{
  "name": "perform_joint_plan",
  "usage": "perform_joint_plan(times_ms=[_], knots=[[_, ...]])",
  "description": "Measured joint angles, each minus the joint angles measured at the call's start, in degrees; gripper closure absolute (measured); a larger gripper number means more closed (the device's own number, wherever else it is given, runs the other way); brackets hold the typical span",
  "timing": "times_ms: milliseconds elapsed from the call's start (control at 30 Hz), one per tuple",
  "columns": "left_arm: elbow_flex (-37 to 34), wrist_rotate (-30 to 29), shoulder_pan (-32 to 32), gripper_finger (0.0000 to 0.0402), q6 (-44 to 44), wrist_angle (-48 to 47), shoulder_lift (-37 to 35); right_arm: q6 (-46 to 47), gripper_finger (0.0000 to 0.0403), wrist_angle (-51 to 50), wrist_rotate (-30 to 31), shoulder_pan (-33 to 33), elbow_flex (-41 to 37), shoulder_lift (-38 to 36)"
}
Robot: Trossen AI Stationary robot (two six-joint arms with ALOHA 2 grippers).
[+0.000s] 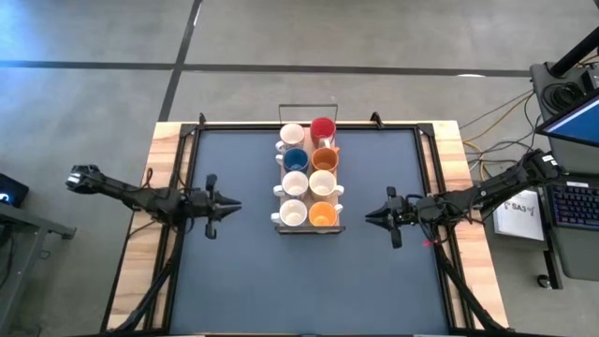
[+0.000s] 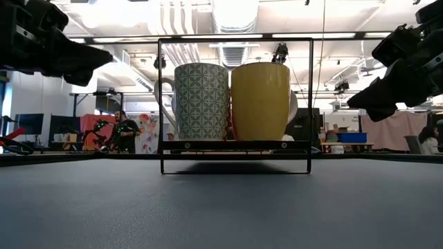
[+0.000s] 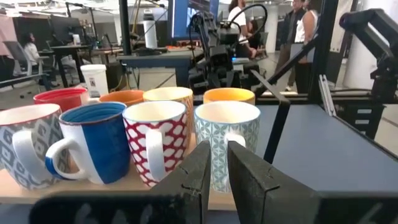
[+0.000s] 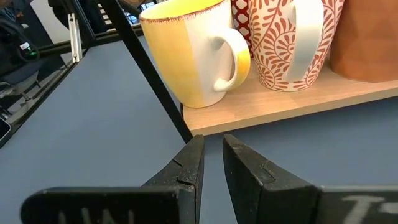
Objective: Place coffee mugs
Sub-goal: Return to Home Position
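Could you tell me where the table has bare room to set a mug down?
The dark mat is bare between the wooden tray and each gripper, left gripper and right gripper, and across the whole near strip. It is crowded only on the tray, where the mugs stand packed in two rows.

Bright even overhead light, ceiling glare low view, soft shadows, bg blurry

glossy glazed ceramic coffee mugs (image 1: 309,185) on a smooth pale wooden tray (image 4: 292,102) in a thin black metal frame (image 2: 235,104); matt dark blue worktop (image 1: 309,281), raw wood edges.
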Motion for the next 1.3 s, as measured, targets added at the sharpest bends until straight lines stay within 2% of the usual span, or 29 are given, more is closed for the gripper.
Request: perform_joint_plan(times_ms=[200,1300], knots=[[0.0,-0.1,0.0,0.0365,0.0,-1.2,-1.6,0.0,0.0353,0.0,0.0,0.0,0.0,0.0],[0.6,0.1,0.0,0.0365,-2.0,-1.2,4.0,0.0,0.0353,0.1,0.0,0.0,0.0,0.0]])
